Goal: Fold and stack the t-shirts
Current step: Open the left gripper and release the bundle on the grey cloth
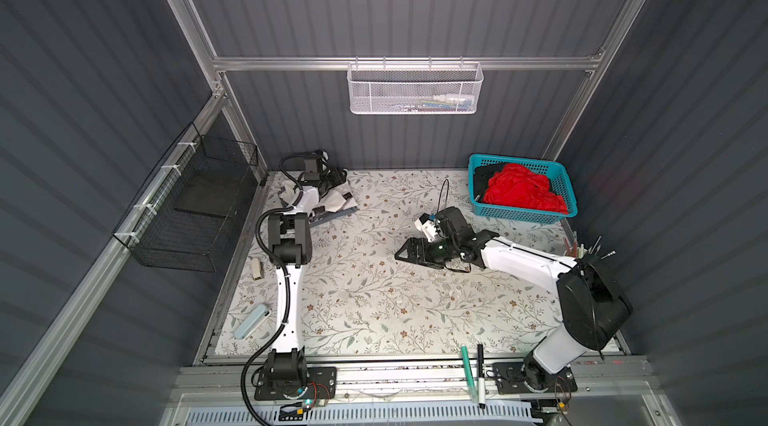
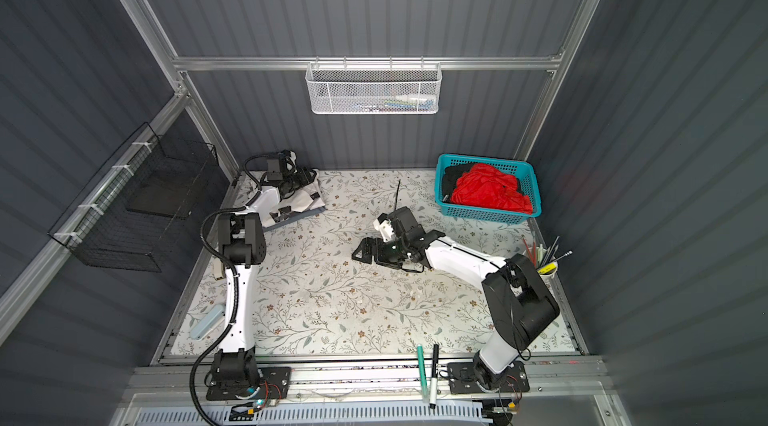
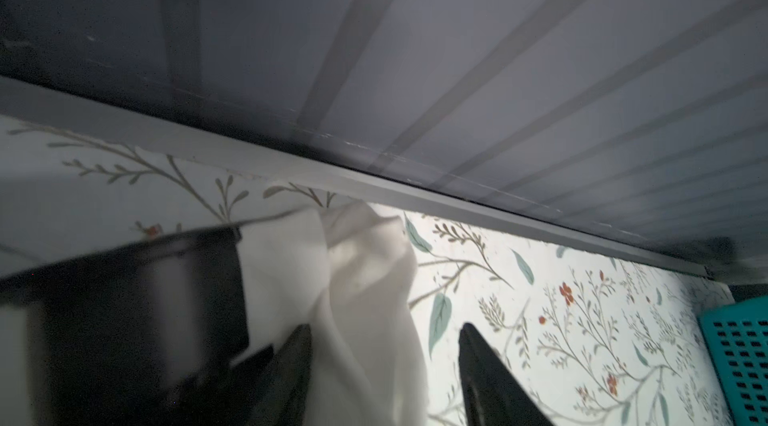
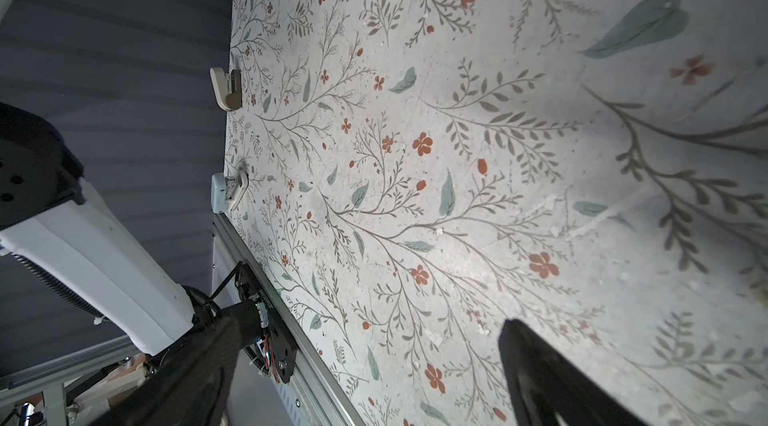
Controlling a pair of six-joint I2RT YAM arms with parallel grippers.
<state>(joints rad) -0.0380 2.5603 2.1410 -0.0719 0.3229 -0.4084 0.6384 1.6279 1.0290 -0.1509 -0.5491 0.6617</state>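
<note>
I can read no text, brand or number anywhere on my bench; a small white strip of print point(image 4: 262, 298) on my left arm's base point(image 4: 272, 332) is too fine to make out.

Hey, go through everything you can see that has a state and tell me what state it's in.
off-white t-shirt, rumpled, lying on the slate-grey t-shirt.
slate-grey t-shirt, flat, mostly covered.
red t-shirt, crumpled in the teal basket.
black t-shirt, crumpled in the same basket, partly under the red one.
left tool, open, off-white t-shirt in its gap.
right tool, open, empty.
</note>
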